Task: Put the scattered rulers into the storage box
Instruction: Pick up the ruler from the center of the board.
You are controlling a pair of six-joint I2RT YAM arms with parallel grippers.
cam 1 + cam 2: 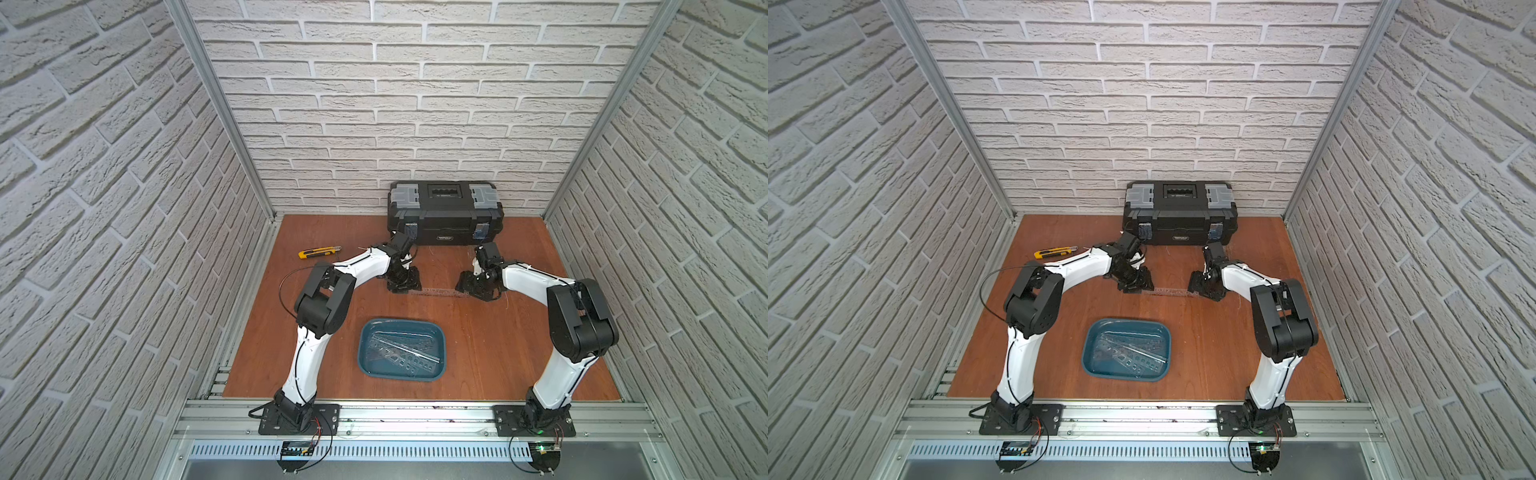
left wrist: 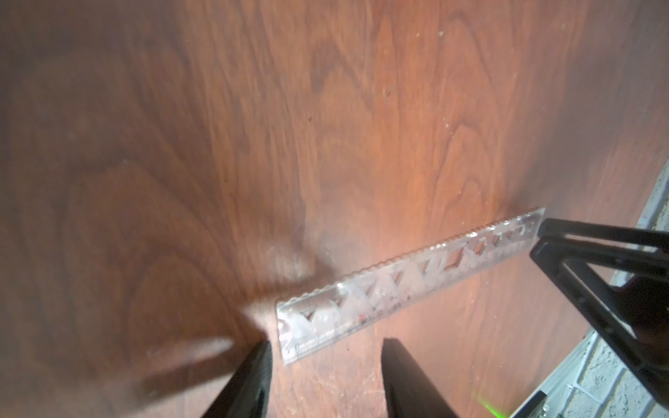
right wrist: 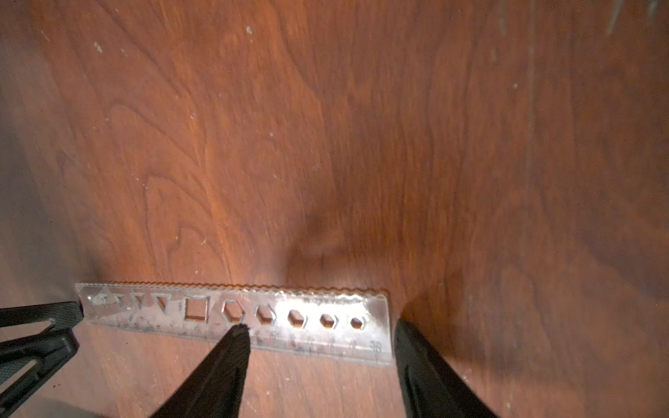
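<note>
About to grasp what looks like the last loose ruler on the tabletop (image 1: 519, 332).
The clear stencil ruler (image 3: 202, 307) lies flat, one end at the left gripper (image 2: 325, 345), the other under the right gripper (image 3: 321, 327). Both are parted and empty. Next I would pinch, lift and carry it back to the teal tray (image 1: 365, 332) nearer the arm bases.

Even overhead brightness; soft, shadowy wrist close-ups.
</note>
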